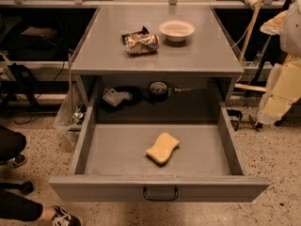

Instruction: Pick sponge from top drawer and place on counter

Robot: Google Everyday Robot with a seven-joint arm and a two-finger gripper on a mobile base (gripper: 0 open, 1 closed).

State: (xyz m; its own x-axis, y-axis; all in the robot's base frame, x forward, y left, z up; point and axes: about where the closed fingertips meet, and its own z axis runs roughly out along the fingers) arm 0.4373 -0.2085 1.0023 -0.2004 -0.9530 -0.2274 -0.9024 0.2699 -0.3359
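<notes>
- While the top drawer (94, 188) stands pulled out, the sponge (163, 148) lies flat on its floor, down-left of the jaws and well apart, likely exposed for a grasp from above.
- The gripper (281, 97) hangs at the right edge; its jaws stand wide open.
- Up-left of the jaws, the counter (197, 55) carries a foil bag (142, 44) and a bowl (176, 30), with no writing legible.

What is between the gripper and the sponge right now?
In the camera view, the gripper hangs at the right edge, outside the top drawer; only bare drawer floor and the drawer's right wall separate it from the sponge.
</notes>
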